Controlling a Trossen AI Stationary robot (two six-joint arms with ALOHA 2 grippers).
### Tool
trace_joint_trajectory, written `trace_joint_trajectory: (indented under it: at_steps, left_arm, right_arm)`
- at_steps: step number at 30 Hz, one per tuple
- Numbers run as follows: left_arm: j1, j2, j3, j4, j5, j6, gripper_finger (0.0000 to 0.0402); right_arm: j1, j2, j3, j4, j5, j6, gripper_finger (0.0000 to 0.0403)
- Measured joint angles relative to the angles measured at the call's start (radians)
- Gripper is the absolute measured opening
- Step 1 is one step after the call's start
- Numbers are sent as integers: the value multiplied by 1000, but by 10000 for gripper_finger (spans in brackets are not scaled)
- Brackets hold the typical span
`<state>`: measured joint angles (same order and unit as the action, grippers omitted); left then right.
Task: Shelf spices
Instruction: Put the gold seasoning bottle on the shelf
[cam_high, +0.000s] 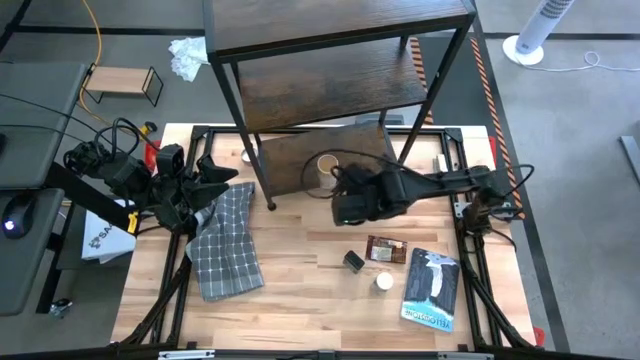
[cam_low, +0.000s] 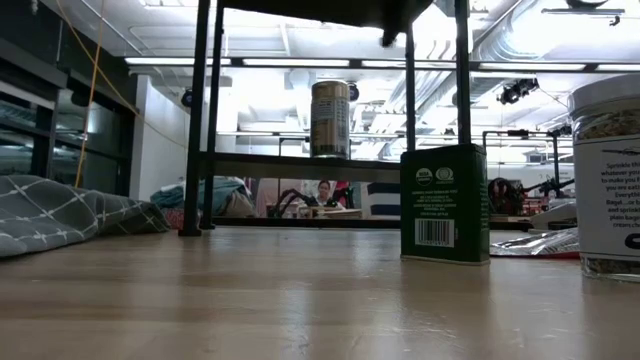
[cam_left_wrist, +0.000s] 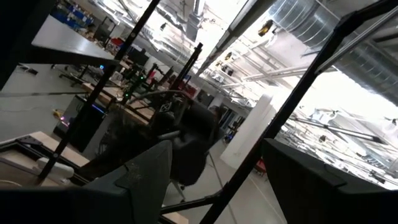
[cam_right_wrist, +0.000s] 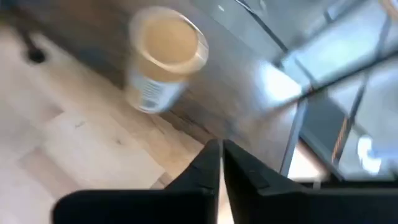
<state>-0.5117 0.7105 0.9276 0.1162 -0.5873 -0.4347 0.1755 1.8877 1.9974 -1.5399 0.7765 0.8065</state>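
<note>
The shelf (cam_high: 330, 60) stands at the table's far side on thin black legs. A tan round canister (cam_high: 326, 170) stands upright on the shelf's lowest board (cam_right_wrist: 236, 81); it also shows in the right wrist view (cam_right_wrist: 163, 59) and the low view (cam_low: 330, 120). My right gripper (cam_right_wrist: 221, 155) is shut and empty just on the near side of the canister (cam_high: 345, 192). A dark green tin (cam_low: 445, 205), a white-capped jar (cam_high: 384, 281) and a brown packet (cam_high: 386, 249) rest on the table. My left gripper (cam_high: 222, 181) waits open at the left (cam_left_wrist: 214, 180).
A grey checked cloth (cam_high: 228, 240) lies on the table's left half. A blue-and-white book (cam_high: 432, 288) lies near the right front. A large jar (cam_low: 605, 180) stands close to the low camera. A small light-wood stand (cam_high: 122, 85) sits beyond the table's far left.
</note>
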Motion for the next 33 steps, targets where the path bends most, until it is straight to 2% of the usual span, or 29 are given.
trace_joint_trajectory:
  at_steps: [2,5,8,11,14,20,24,33]
  left_arm:
    - [0,0,0,-1,3,-2,247]
    - [0,0,0,-10,11,-8,247]
    - [0,0,0,-11,16,-8,247]
    - [0,0,0,-11,7,-8,247]
    - [1,0,0,-9,0,-8,247]
    - [0,0,0,-7,-24,-8,247]
    - [0,0,0,-5,-48,-9,247]
    - [0,0,0,4,-58,-9,247]
  right_arm:
    - [-1,-56,-131,41,8,128,4]
    - [-3,-169,-368,232,-7,256,4]
    - [-16,-302,-606,575,-52,268,1]
    - [-46,-402,-801,937,-98,213,1]
    - [-70,-441,-927,1156,-103,234,1]
    - [-124,-408,-1028,1393,-154,292,0]
    - [-151,-367,-1036,1570,-196,240,0]
    - [-194,-320,-1036,1699,-248,231,0]
